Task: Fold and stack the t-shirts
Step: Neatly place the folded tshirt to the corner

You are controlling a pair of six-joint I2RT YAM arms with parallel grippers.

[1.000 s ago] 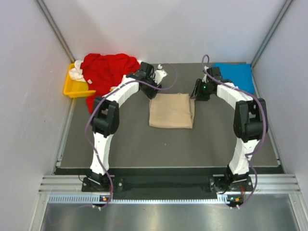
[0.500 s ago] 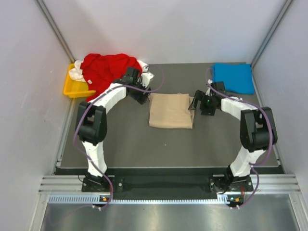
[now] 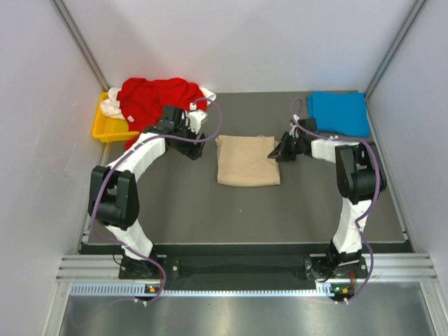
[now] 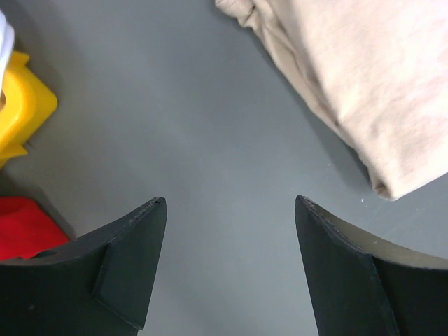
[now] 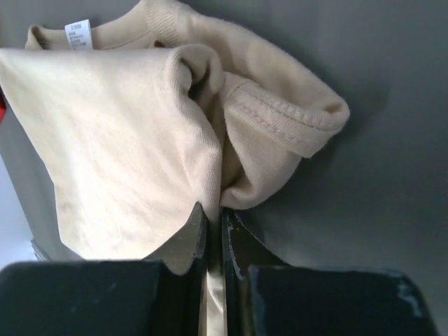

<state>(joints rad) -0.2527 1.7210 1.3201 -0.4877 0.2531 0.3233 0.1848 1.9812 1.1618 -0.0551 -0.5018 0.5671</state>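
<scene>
Beige t-shirt folded at frame centre, right edge pinched by closed right gripper. Empty left gripper spread wide at its left. Red t-shirt heaped upper left; blue t-shirt upper right.

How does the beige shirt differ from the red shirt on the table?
The beige shirt lies folded flat in a neat rectangle; the red shirt is a crumpled heap. The beige shirt sits mid-table, the red shirt in the far left corner, by the yellow tray. The right gripper pinches the beige shirt's edge; no gripper holds the red shirt. Both are plain cloth.
</scene>
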